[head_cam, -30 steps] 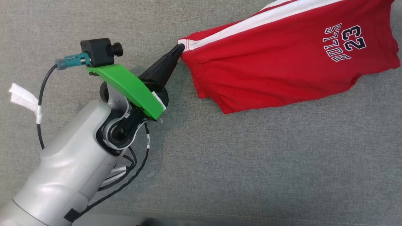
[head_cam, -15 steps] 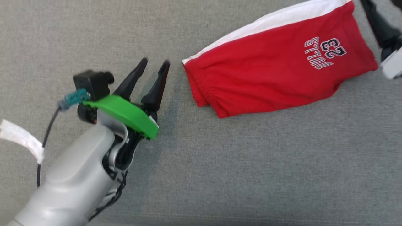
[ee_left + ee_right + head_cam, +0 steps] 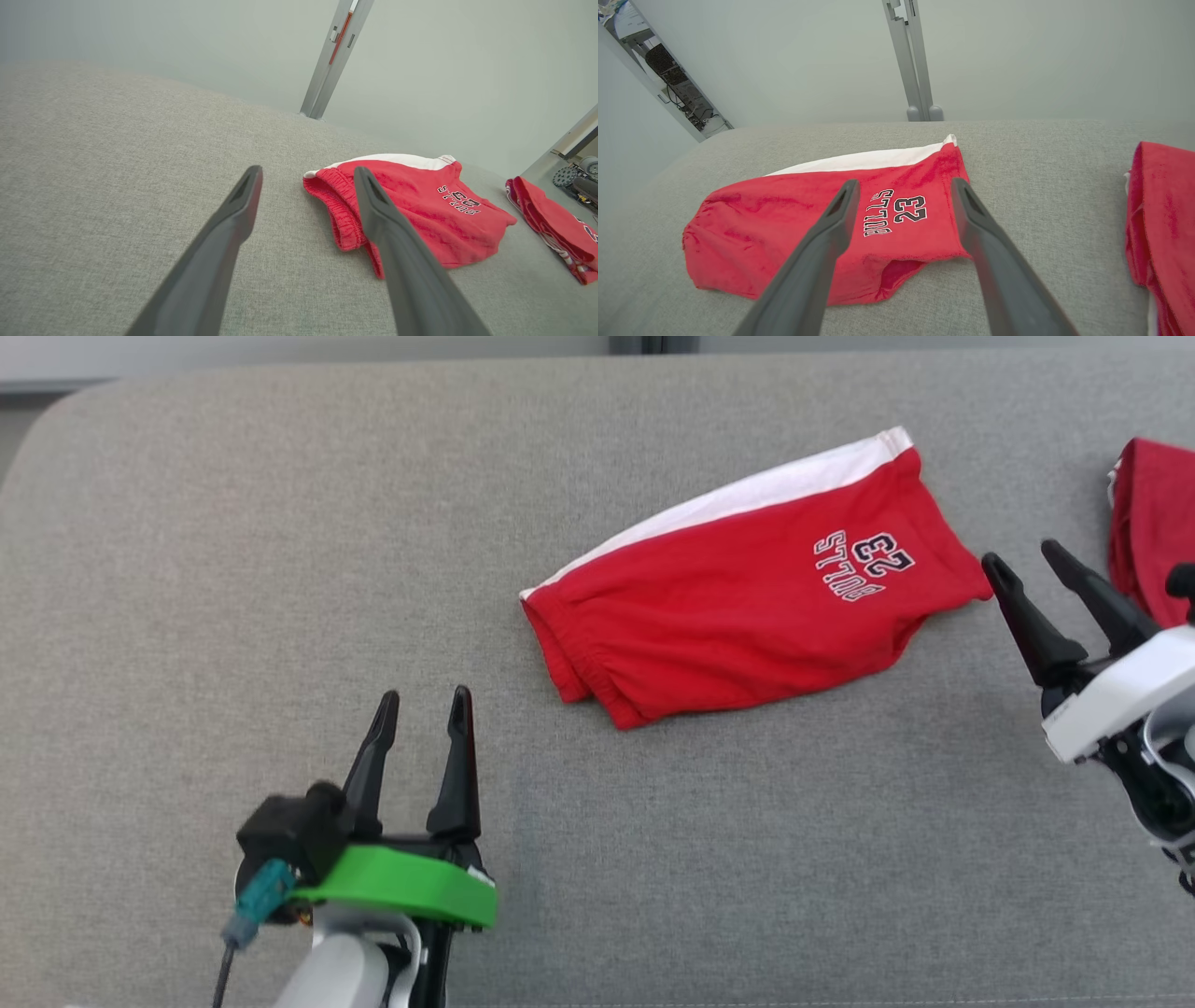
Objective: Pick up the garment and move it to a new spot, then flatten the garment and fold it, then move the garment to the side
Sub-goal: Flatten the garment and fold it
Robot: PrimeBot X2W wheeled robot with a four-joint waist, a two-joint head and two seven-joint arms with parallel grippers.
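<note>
The garment (image 3: pixel 747 597), red shorts with a white side stripe and "BULLS 23" print, lies folded in half on the grey cushion, also seen in the left wrist view (image 3: pixel 420 210) and the right wrist view (image 3: pixel 822 219). My left gripper (image 3: pixel 422 702) stands open at the lower left, a short way off the waistband end, holding nothing. My right gripper (image 3: pixel 1022 558) is open just past the leg-hem end, apart from the cloth. In the left wrist view my gripper (image 3: pixel 308 170) has empty jaws; the same goes for my gripper (image 3: pixel 903 182) in the right wrist view.
A second red garment (image 3: pixel 1153 532) lies folded at the cushion's right edge, also visible in the wrist views (image 3: pixel 556 219) (image 3: pixel 1164 224). The grey cushion (image 3: pixel 233 523) ends at a pale wall behind, with a metal post (image 3: pixel 915 60).
Both grippers have let go of the garment and pulled back from its ends, now open. The head camera has risen, so the whole scene looks smaller and shifted.
</note>
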